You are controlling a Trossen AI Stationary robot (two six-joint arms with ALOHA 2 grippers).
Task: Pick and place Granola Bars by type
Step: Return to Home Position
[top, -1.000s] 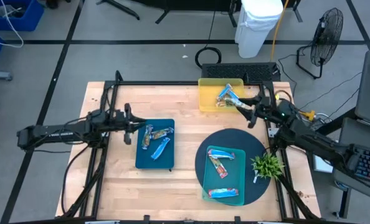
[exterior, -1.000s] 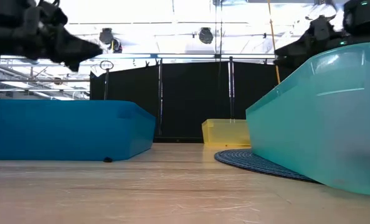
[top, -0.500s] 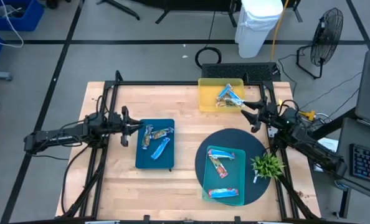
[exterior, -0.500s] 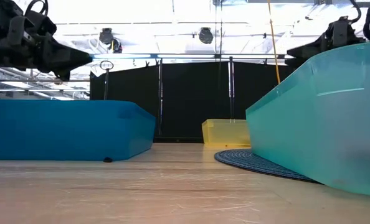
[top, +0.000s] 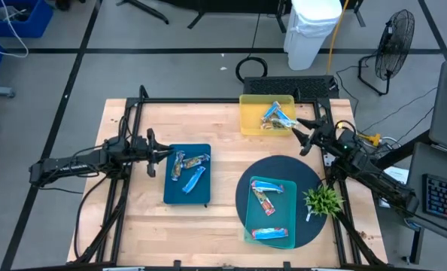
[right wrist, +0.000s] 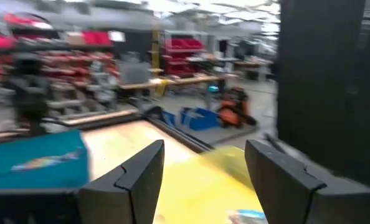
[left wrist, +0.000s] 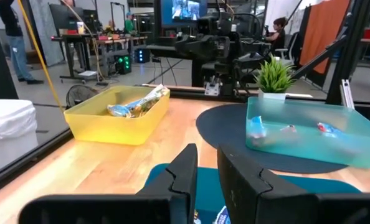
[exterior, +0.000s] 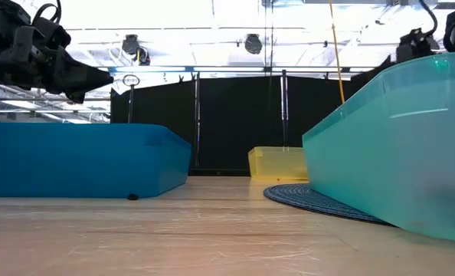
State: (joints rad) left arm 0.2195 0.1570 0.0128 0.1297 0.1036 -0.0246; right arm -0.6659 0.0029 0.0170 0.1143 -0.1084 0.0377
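Granola bars lie in three trays. The yellow tray [top: 247,120] at the far side holds a heap of bars [top: 276,117], also seen in the left wrist view [left wrist: 138,106]. The blue tray [top: 174,192] holds several bars [top: 187,169]. The teal tray [top: 284,214] holds a mottled bar [top: 264,200] and two blue bars [top: 271,233]. My left gripper [top: 163,153] hovers just left of the blue tray, its fingers [left wrist: 188,171] shut to a narrow slit, empty. My right gripper [top: 302,135] hovers by the yellow tray's right near corner, open and empty.
The teal tray stands on a dark round mat [top: 310,177]. A small green plant [top: 321,202] stands at the mat's right edge. Black frame bars [top: 208,101] run along the table's far and side edges. Bare wood lies between the blue tray and the mat.
My left gripper has stayed just left of the blue tray and sunk a little. My right gripper has drawn away from the yellow tray's bars toward the table's right edge, staying open.
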